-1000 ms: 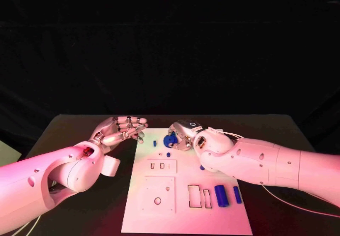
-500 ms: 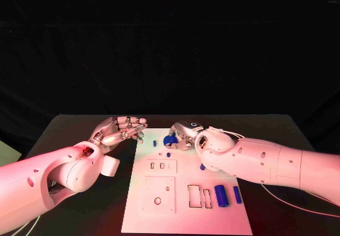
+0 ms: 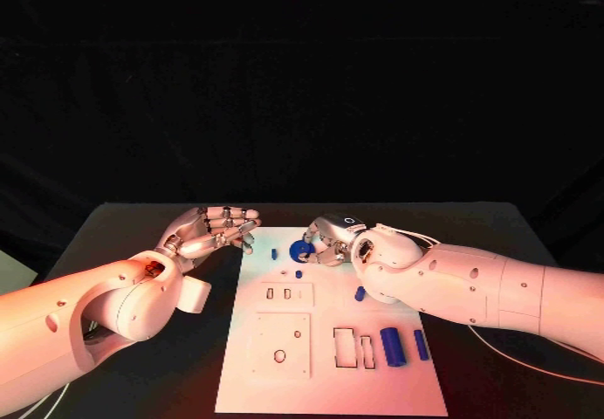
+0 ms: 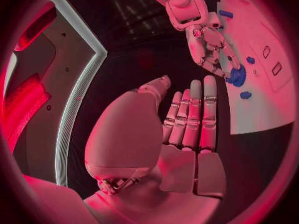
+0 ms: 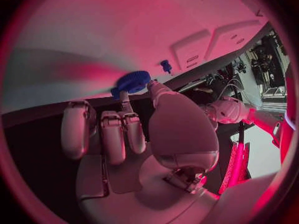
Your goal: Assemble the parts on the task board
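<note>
While the right hand (image 3: 338, 242) pinches a blue gear (image 3: 302, 251) over the far end of the task board (image 3: 330, 384) in the head view, two blue cylinders (image 3: 393, 346) lie loose near its right edge, so lots is left. Left wrist view: left hand (image 4: 187, 119) flat, fingers extended, holding nothing. Right wrist view: gear sits at the fingertips (image 5: 126, 100).

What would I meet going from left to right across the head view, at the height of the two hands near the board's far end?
Left hand, empty with fingers apart → small blue peg → blue gear, pinched by the right hand, over the task board.
</note>
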